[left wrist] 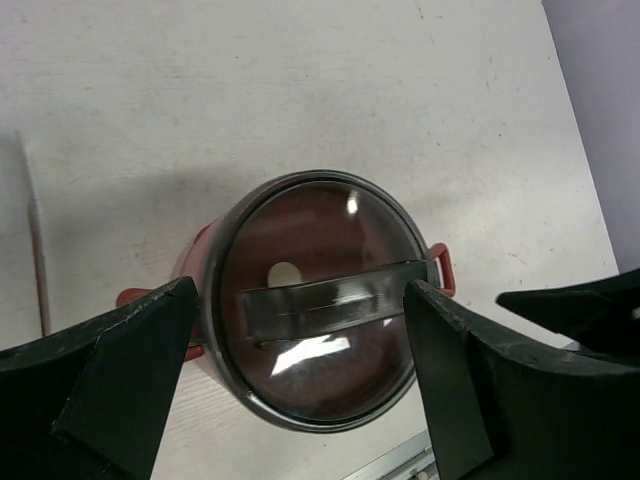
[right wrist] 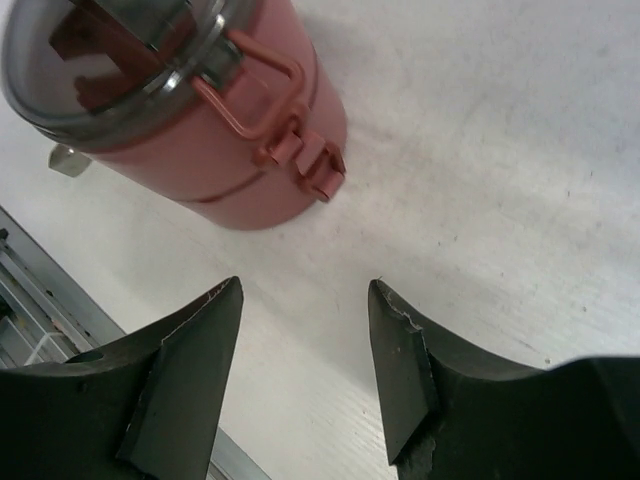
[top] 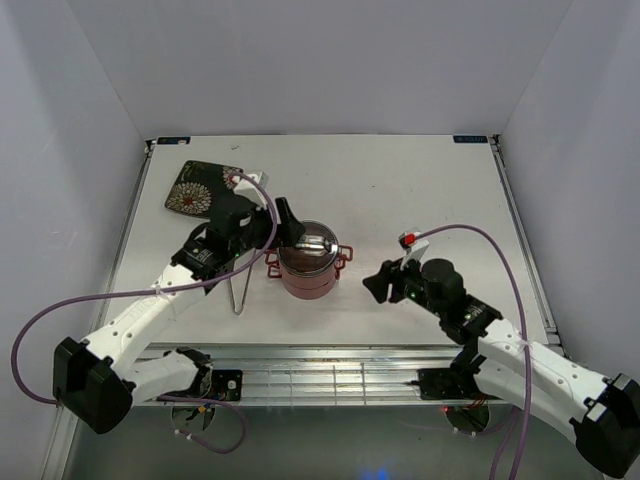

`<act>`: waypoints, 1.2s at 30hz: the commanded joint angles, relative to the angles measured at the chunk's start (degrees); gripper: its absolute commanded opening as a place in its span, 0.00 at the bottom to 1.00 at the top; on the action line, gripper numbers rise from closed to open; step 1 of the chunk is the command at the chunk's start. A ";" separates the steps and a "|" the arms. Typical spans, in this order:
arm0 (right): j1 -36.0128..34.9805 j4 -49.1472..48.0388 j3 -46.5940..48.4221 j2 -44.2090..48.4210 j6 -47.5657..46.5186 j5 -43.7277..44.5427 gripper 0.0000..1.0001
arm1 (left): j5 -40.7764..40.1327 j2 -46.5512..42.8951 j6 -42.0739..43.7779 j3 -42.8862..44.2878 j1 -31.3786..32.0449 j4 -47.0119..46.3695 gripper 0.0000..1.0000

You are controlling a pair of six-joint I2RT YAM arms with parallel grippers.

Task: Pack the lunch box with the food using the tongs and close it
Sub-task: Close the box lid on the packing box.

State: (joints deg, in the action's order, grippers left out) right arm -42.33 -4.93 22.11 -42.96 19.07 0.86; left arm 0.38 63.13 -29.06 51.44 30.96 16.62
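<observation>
Two bowls [right wrist: 255,140] stacked under the top lid [left wrist: 320,225], so I judge packing done. My left gripper [left wrist: 300,290] gapes astride the lid; right gripper [right wrist: 305,290] parted, empty, lunch box [top: 305,265] ahead.

We see a white table [top: 420,190] carrying the closed lunch box [top: 306,265] mid-table, the tongs [top: 238,305] just beside it, and a plate [top: 195,187] in the far left corner.

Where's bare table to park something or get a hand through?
Biggest free patch: table behind and right of the lunch box, out to the back and right edges. Narrow gap between lunch box and right end effector. Crowded on the left: tongs, patterned plate, left end effector over the lid.
</observation>
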 commanded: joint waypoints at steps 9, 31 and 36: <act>0.40 -10.89 -1.72 -0.63 1.41 -0.25 0.63 | -9.26 -0.64 -0.82 4.10 2.70 -0.01 0.94; 0.40 -23.11 0.57 -13.02 9.32 2.04 0.54 | 10.60 3.40 -1.53 5.61 2.96 -8.53 0.91; 0.40 -23.29 1.01 -13.91 8.97 2.39 0.54 | 9.64 3.93 -1.53 2.44 3.05 -9.85 0.91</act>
State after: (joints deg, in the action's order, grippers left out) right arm -42.02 -24.88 20.75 -57.14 27.97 1.63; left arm 9.06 67.09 -30.09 55.72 33.71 8.91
